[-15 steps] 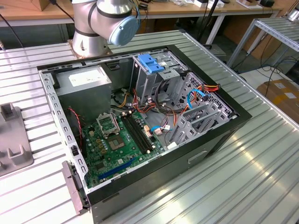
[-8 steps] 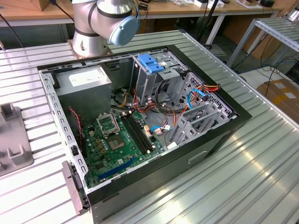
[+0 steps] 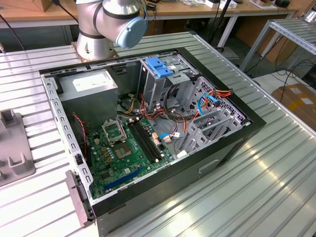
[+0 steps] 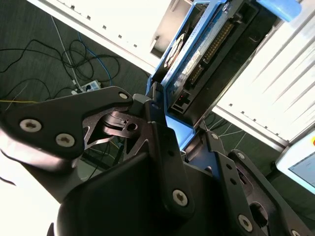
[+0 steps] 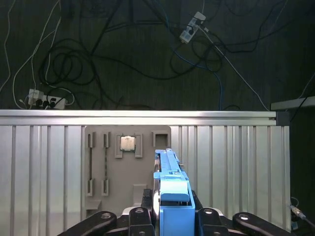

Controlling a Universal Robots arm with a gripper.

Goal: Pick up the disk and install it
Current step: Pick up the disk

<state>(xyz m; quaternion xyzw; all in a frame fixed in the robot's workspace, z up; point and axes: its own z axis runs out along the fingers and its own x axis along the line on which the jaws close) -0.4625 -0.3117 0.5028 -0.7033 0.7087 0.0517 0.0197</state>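
No writing can be read. In the exterior view, the white label (image 3: 92, 82) on the power supply (image 3: 84, 101) carries print that cannot be made out. In the second wrist view, the disk (image 4: 197, 54) shows no legible marks.

Disk (image 5: 170, 184): edge-on, blue rails, upright between the fingers.
Gripper (image 5: 173, 216): black, closed on the disk from its 3 and 9 o'clock.
Grey tray (image 5: 123, 174): on the ribbed table (image 5: 44, 167), at the disk's 11 o'clock; holds a square chip (image 5: 128, 143).
Floor (image 5: 147, 93): dark, 12 o'clock beyond the table edge; tangled cables (image 5: 74, 64), power strip (image 5: 44, 101).
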